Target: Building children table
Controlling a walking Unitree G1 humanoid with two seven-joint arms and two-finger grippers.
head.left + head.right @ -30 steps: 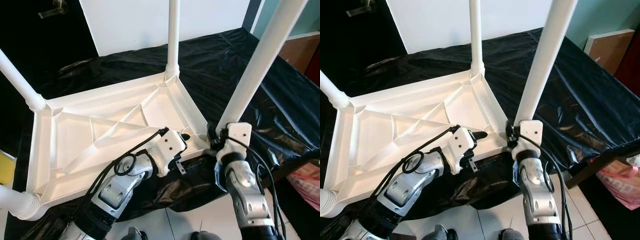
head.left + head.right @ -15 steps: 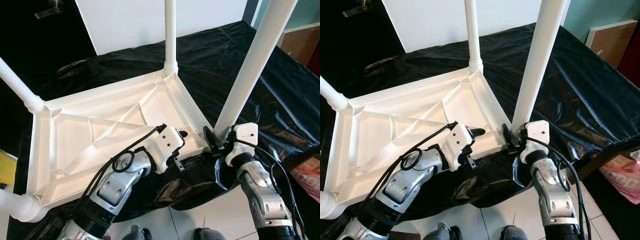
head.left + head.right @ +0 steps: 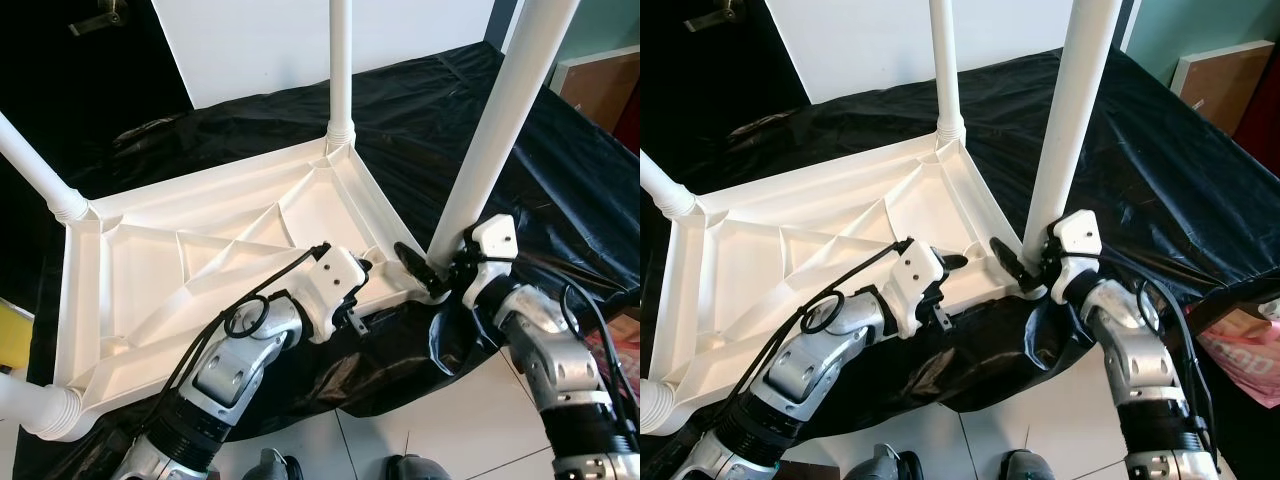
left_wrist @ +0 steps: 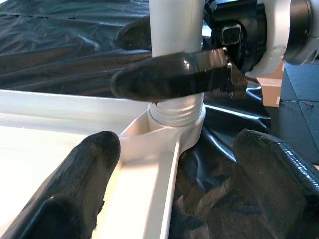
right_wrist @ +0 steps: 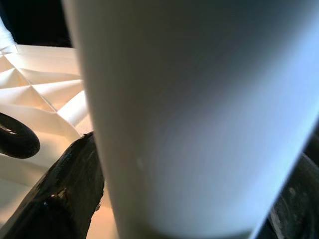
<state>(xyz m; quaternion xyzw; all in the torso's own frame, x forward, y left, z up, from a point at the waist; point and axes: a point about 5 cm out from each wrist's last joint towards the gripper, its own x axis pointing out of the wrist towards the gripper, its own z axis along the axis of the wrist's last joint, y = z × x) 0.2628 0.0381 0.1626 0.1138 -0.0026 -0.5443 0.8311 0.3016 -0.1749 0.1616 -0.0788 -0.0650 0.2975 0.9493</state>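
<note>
I see the white children table [image 3: 200,270] upside down on the black-covered tabletop [image 3: 560,200], my right gripper [image 3: 425,275] clamped around the base of its near-right leg [image 3: 490,140], my left gripper [image 4: 169,169] spread wide, empty, straddling the frame rim beside that corner.

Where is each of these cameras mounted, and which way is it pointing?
Left and right eye views: on the head, looking down at the upturned white table on black sheeting; both silver arms show.
Left wrist view: on the left wrist, looking along the left end effector at the near table leg.
Right wrist view: on the right wrist, close against that leg, the right end effector around its base.
Shared: the leg and the right end effector.
</note>
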